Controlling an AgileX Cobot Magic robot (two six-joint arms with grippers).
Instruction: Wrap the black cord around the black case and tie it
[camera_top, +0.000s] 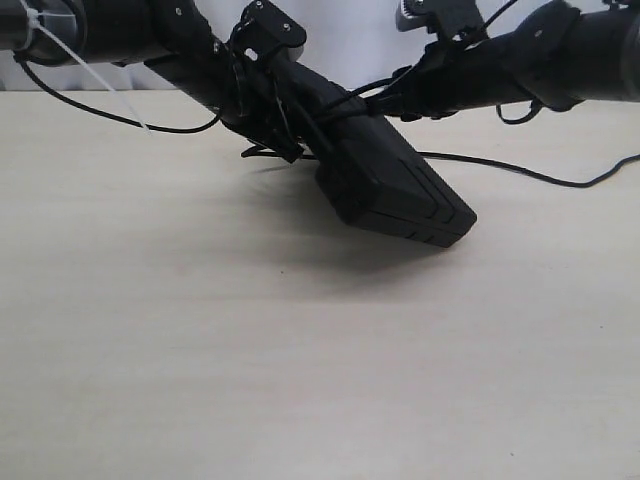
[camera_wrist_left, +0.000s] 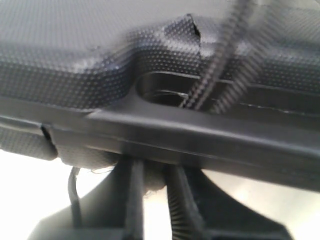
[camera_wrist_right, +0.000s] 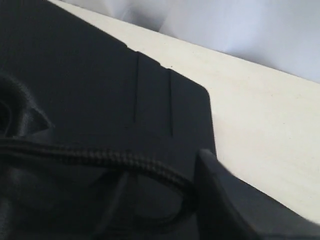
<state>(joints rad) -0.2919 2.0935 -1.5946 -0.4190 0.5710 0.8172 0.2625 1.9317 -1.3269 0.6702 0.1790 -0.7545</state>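
The black case (camera_top: 400, 195) hangs tilted above the table, its low corner toward the front right. In the left wrist view its textured lid (camera_wrist_left: 75, 55) and handle cutout (camera_wrist_left: 160, 90) fill the frame, and two strands of the braided black cord (camera_wrist_left: 216, 75) cross the cutout. My left gripper (camera_wrist_left: 155, 172) sits at the case's edge (camera_top: 272, 138), fingers nearly together on a fuzzy frayed bit of cord. My right gripper (camera_wrist_right: 197, 187) is over the lid (camera_top: 388, 100). The cord (camera_wrist_right: 100, 157) runs across the lid into its jaws. Both fingers show.
A pale wooden table (camera_top: 200, 350) lies under the case. A thin black line (camera_top: 520, 178) trails over the table to the right edge, and another (camera_top: 110, 118) curves at the back left. A white wall stands behind.
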